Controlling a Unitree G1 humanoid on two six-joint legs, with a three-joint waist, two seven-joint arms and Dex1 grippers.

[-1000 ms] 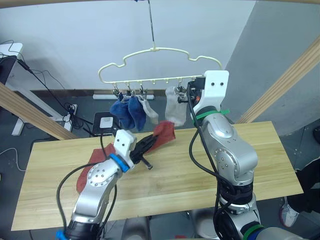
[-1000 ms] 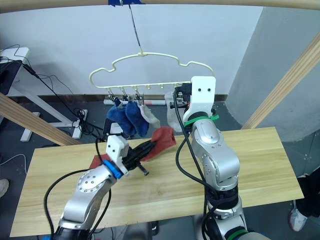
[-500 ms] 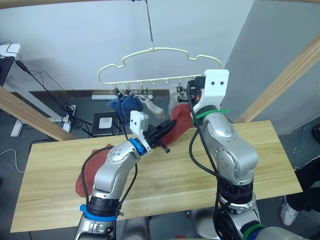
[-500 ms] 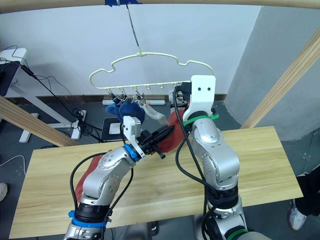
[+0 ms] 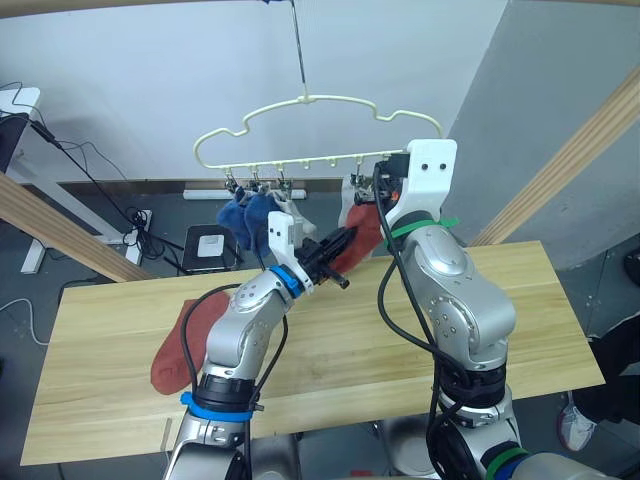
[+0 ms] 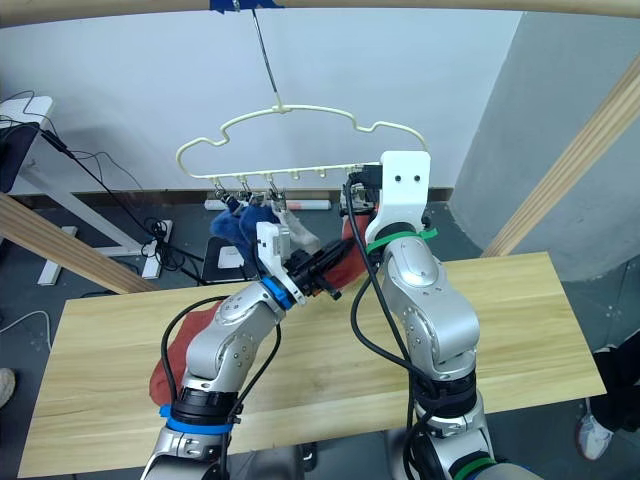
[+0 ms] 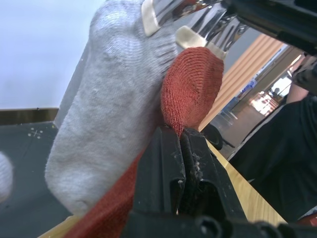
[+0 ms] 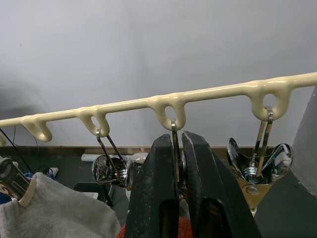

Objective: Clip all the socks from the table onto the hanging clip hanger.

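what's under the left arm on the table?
A rust-red sock lies flat on the table, partly covered by the left arm, so its far end is hidden. The left claw holds the other red sock up at the clip hanger.

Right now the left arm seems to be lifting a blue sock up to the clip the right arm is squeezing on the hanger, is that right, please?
Not quite: the sock held by the left gripper is rust-red, not blue, as the left wrist view shows. The rest holds: the right gripper is shut on a clip of the hanger.
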